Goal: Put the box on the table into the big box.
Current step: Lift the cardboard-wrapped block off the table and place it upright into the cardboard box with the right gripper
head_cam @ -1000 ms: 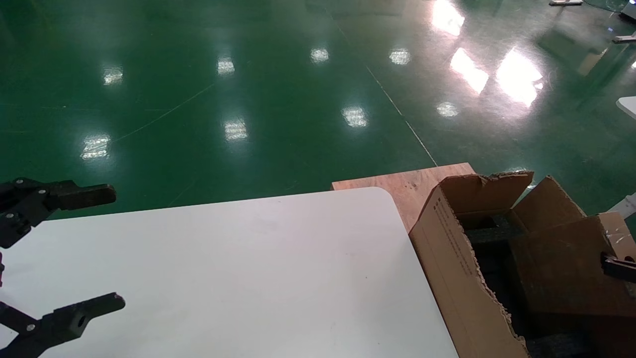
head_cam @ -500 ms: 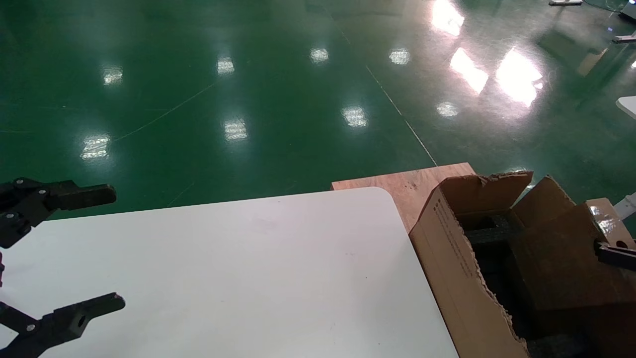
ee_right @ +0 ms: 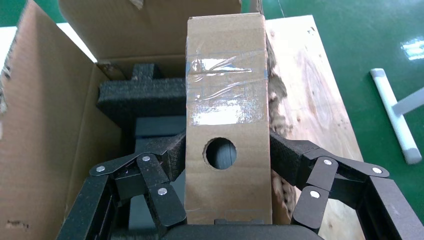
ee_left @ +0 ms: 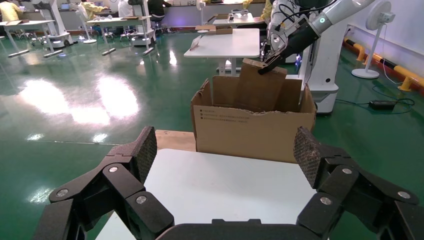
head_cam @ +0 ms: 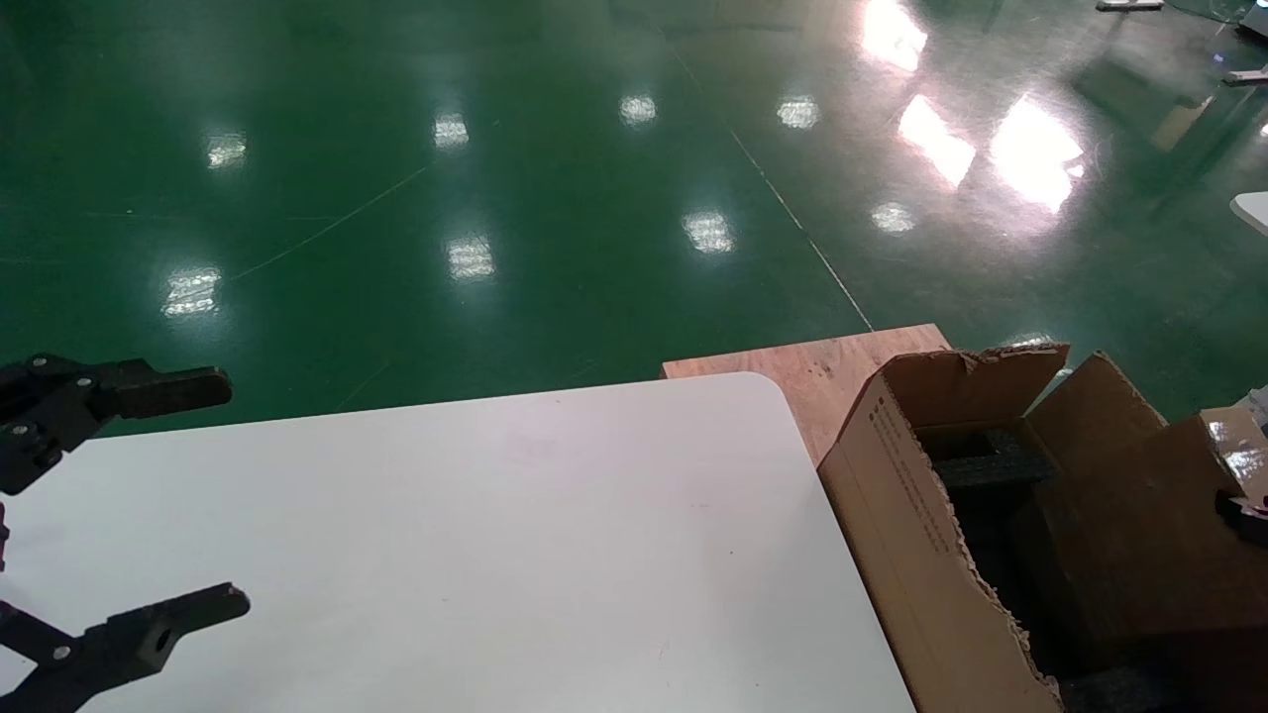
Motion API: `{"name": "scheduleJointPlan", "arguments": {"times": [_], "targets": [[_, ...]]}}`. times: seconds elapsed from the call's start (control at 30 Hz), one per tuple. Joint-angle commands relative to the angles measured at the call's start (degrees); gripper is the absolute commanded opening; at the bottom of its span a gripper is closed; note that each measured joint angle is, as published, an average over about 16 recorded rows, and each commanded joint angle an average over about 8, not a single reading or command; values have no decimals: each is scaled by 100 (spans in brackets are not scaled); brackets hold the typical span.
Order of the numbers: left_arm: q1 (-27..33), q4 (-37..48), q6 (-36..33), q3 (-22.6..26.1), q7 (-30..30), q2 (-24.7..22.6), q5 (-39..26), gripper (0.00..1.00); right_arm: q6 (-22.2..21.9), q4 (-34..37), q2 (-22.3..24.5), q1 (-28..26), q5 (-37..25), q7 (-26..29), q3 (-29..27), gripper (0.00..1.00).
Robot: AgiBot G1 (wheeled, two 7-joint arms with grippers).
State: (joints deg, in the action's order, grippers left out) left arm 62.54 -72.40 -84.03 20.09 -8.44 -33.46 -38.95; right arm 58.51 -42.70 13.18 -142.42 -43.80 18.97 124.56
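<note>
**Cardboard-brown box clamped in the right pincer above the carton**

Brown and flat, the box sits squeezed between the two black fingers of the right pincer, its narrow side with the round hole and a strip of clear tape turned toward the wrist camera. It reaches forward, away from the pincer, over the open top of the big box. Beneath and beyond the pincer lies black foam inside that carton; to one side of the pincer a plywood board rests on the green floor.

From the head view little of the right pincer shows: it is cut off at the picture's edge, and the box looks dark there, its lower end lost inside the big box. How far it stands above the foam cannot be told.

The left pincer hangs released, fingers spread wide, over the near left part of the white surface, well apart from the carton. The carton stands just beside the surface's right edge, its ragged torn flaps raised around the box.
</note>
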Motion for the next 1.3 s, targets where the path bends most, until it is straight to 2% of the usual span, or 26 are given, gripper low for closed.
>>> {"name": "scheduleJointPlan", "arguments": {"times": [0.03,0.23,0.47,1.23,1.27,1.3], "targets": [[0,0,0,0,0,0,0,100,29,-40,52,121,-136,39,-220,0],[0,0,0,1,0,0,0,100,-111,-418,199,401,-474,304,-631,0],[0,0,0,1,0,0,1,100,-347,-753,337,610,-729,610,-823,0],[1,0,1,3,1,1,2,100,-601,-937,307,788,-965,894,-744,0],[1,0,1,3,1,1,2,100,-608,-931,296,786,-965,893,-729,3],[1,0,1,3,1,1,2,100,-614,-923,282,783,-966,891,-713,11]]}}
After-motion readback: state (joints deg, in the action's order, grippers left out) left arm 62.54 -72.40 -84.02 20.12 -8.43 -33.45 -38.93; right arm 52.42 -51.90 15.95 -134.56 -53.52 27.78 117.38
